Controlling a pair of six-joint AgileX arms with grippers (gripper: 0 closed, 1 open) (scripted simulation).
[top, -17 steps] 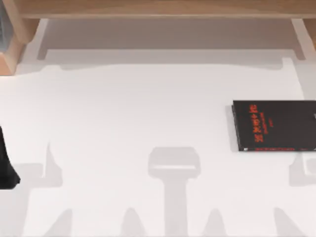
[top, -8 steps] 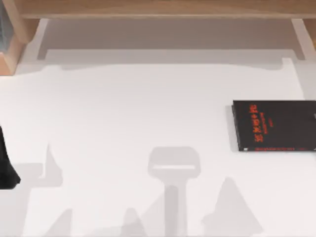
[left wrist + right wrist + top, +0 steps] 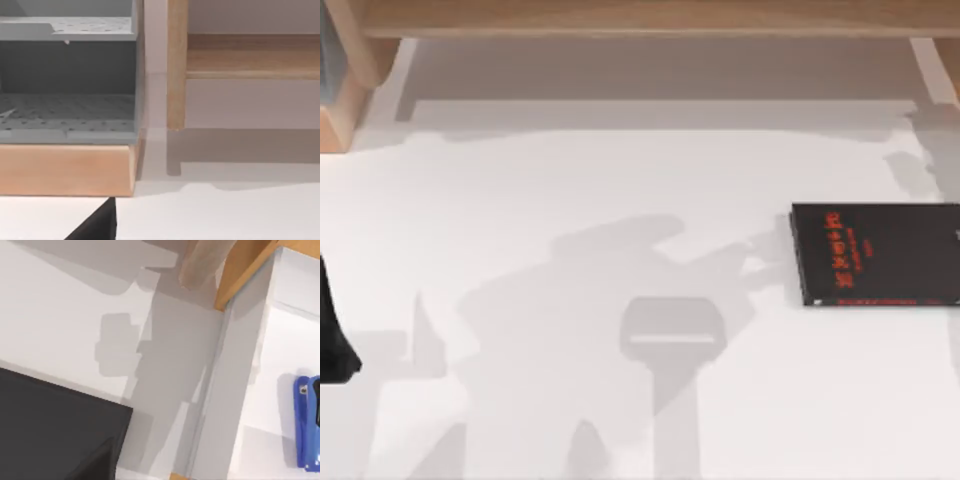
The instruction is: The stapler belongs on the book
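left arm (image 3: 334, 335): parked at table's (image 3: 620, 200) left edge (grip state: cannot tell) | book (image 3: 875, 254): flat, right side | stapler (image 3: 308, 422): right wrist view, on white ledge

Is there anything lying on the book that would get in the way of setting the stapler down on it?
Nothing visible does. In the top view the book lies flat at the table's right side with its cover bare. The stapler shows in the right wrist view, on a white surface beyond a wooden-edged divider, apart from the book.

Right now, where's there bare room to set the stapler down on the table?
Most of the white table is bare, from the left arm at its left edge across to the book at the right. The book's cover is free too.
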